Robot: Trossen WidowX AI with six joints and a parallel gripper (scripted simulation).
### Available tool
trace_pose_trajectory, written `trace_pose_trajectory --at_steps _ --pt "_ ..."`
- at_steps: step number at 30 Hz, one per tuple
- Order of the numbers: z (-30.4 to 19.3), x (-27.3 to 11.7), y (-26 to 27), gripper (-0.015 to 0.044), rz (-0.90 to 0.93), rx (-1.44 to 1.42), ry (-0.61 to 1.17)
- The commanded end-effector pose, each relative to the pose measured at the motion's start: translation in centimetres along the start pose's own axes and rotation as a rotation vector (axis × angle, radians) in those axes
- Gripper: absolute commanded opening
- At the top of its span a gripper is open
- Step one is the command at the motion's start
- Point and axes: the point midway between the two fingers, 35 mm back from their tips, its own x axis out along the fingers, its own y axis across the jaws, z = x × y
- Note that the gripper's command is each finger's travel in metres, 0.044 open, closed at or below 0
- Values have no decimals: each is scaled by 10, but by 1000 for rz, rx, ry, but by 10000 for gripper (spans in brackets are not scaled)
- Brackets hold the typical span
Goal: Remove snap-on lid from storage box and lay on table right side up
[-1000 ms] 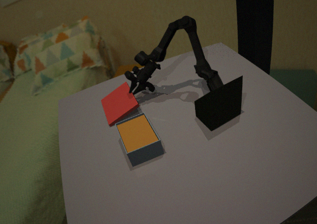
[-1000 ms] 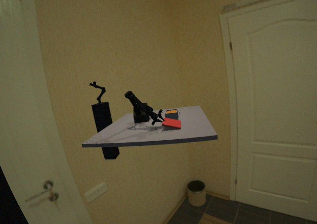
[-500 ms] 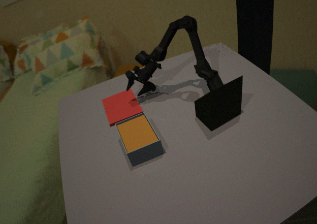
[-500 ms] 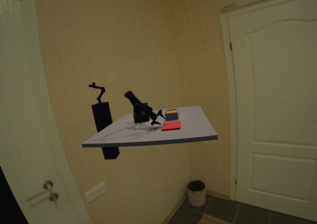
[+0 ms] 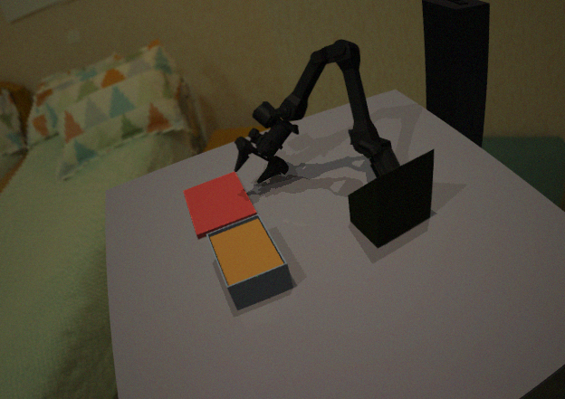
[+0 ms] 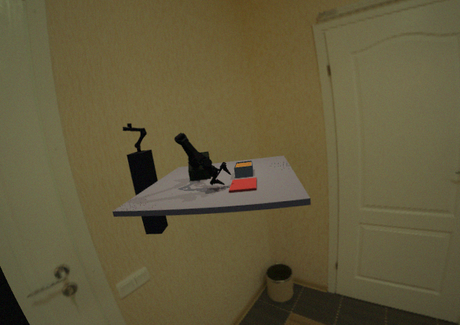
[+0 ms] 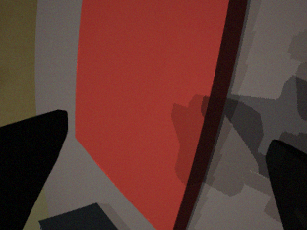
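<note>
red lid flat on table, off the storage box.
gripper at lid's one o'clock in top view, fingers released.

2 pillows, seemingly patterned

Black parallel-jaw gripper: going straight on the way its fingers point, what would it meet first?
Probably the red square lid, near one edge; depth is unclear, so the gripper might clip that edge.
</note>
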Motion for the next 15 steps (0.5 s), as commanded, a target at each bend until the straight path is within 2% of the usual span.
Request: trace_pose_trajectory --at_steps 1,15 --pt "-2 -8 -6 440 2 -5 4" --pt "-2 -26 -21 440 1 -7 5"
